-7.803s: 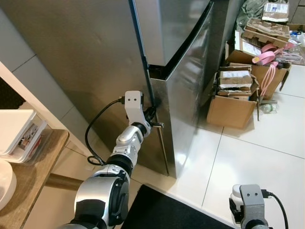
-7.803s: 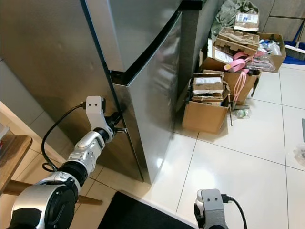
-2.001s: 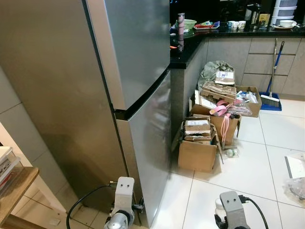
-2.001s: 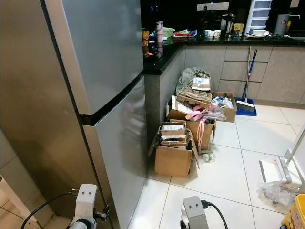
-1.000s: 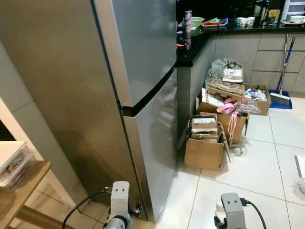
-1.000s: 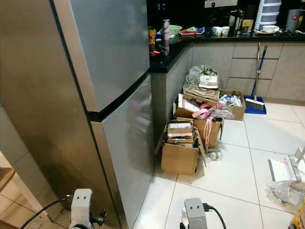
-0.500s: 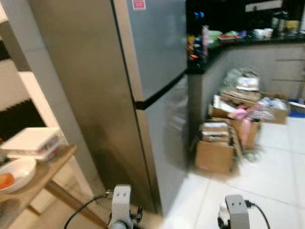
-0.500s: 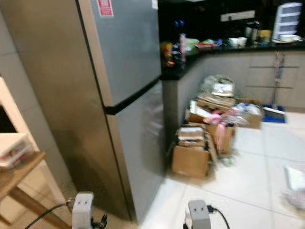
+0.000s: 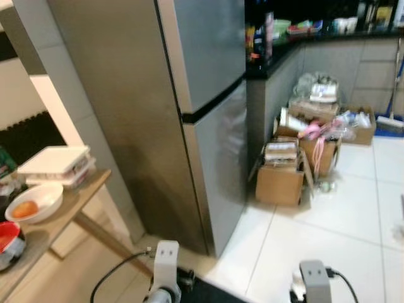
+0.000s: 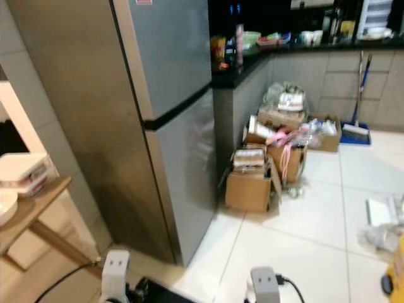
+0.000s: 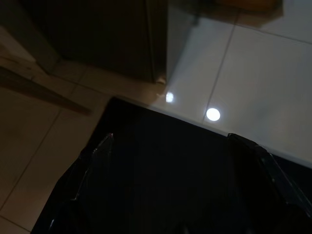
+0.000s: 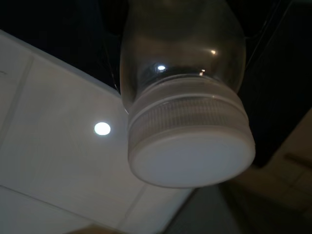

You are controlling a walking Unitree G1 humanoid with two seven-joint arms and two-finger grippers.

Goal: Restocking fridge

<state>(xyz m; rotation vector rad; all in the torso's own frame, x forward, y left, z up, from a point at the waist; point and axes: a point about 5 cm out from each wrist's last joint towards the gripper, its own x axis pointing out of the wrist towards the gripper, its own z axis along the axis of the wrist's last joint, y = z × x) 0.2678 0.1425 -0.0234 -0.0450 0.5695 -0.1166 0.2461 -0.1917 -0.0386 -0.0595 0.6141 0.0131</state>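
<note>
Fridge closed; camera view has tilted down since 0.5 s ago.
Fridge (image 9: 202,101) doors shut. The wooden bench (image 9: 53,221) now shows more, with a bowl (image 9: 33,202). Right end effector clamped on a white-capped jar (image 12: 187,122); left end effector (image 11: 183,195) fingers apart over a black mat (image 11: 161,165).

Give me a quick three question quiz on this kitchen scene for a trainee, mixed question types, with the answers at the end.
1. True or false: both doors of the fridge are shut.
2. The white bowl on the wooden table holds: A) something orange, B) a spoon, C) a cup.
3. Fill in: the clear jar in the right wrist view has a ____ lid.

Key: 1 true; 2 A; 3 white.
</note>
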